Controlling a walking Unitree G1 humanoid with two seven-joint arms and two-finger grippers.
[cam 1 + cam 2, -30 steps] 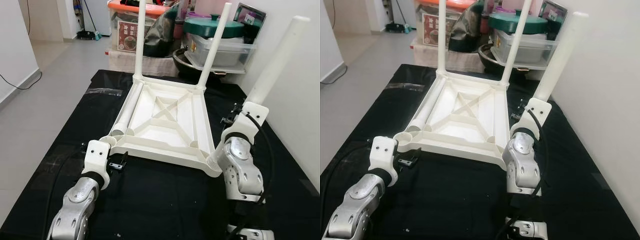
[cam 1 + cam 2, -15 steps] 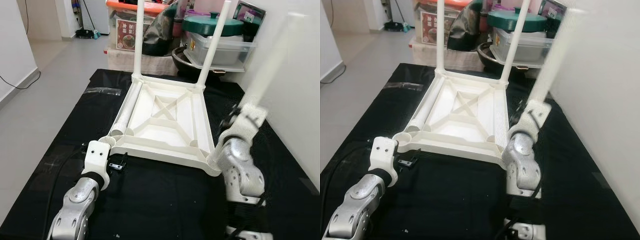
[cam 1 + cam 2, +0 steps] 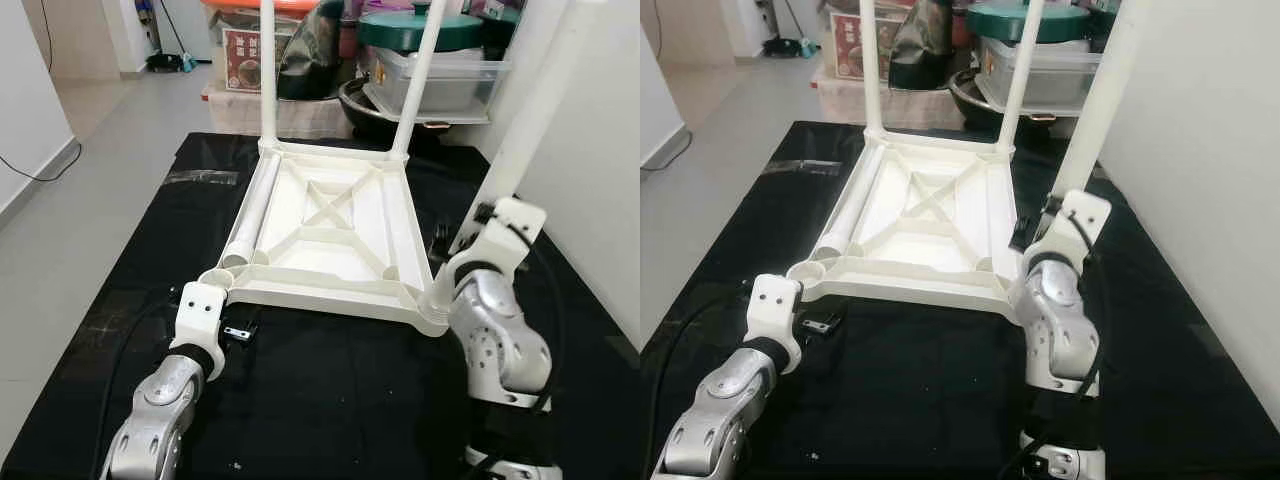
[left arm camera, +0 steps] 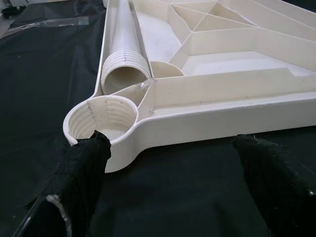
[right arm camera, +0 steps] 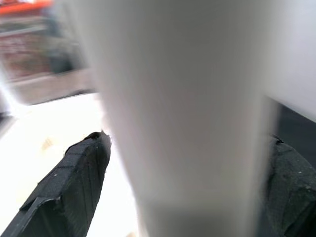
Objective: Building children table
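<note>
White table [image 3: 330, 235] lies upside down on a black mat [image 3: 330, 400], underside ribs up. Two legs stand screwed in at the far corners: far-left leg [image 3: 267, 70], far-right leg [image 3: 418, 75]. A loose leg [image 3: 256, 215] lies along the table's left edge, threaded end toward the robot, just beside the empty near-left socket [image 4: 101, 120].

R gripper [image 5: 187, 182] is open round a third leg [image 3: 530, 110], one black pad on each side of it (R wrist view, blurred). This leg leans up and to the right, lower end at the near-right corner [image 3: 430, 310]; whether it is seated in the socket cannot be told.

L gripper [image 4: 173, 173] rests low on the mat at the near-left corner, fingers [image 4: 81, 173] spread wide w/ nothing between them; one tip touches or nearly touches the socket rim.

Background, beyond the mat: storage boxes [image 3: 250, 70], a clear tub [image 3: 440, 85] w/ green lid, tiled floor [image 3: 100, 170] at left, white wall [image 3: 600, 200] at right.
</note>
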